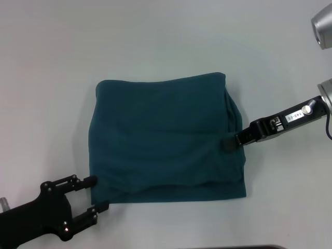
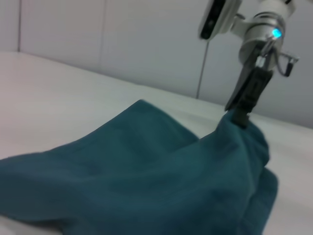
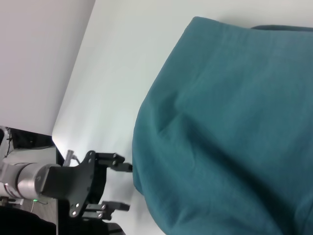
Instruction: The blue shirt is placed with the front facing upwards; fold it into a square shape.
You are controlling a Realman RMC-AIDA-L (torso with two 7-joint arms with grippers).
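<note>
White table (image 1: 52, 78), seen from the head camera, carrying all other items. At its centre lies the blue shirt (image 1: 166, 140), folded into a roughly square, multi-layered packet; no lettering, collar or sleeves show on the upper face, which is plain teal cloth with soft creases. The far edge of the packet is a smooth fold, the near edge shows stacked layers slightly offset, and the robot's-right edge is bunched into several loose folds. In the left wrist view the shirt (image 2: 146, 181) rises gently toward that bunched side; in the right wrist view the shirt (image 3: 230, 137) fills most of the frame, its surface rumpled.

The right gripper (image 1: 229, 142) reaches in from the robot's right, its dark tip touching the bunched right edge of the shirt about halfway along; the same gripper appears in the left wrist view (image 2: 240, 117), coming down steeply with its tip at the raised cloth. Its fingers are nearly shut, pinching the cloth.

The left gripper (image 1: 95, 193) sits at the near left corner of the shirt, its two black fingers spread apart and holding nothing, the tips just beside the cloth's corner edge. The right wrist view shows this gripper (image 3: 124, 187) likewise spread, one fingertip next to the shirt's edge
</note>
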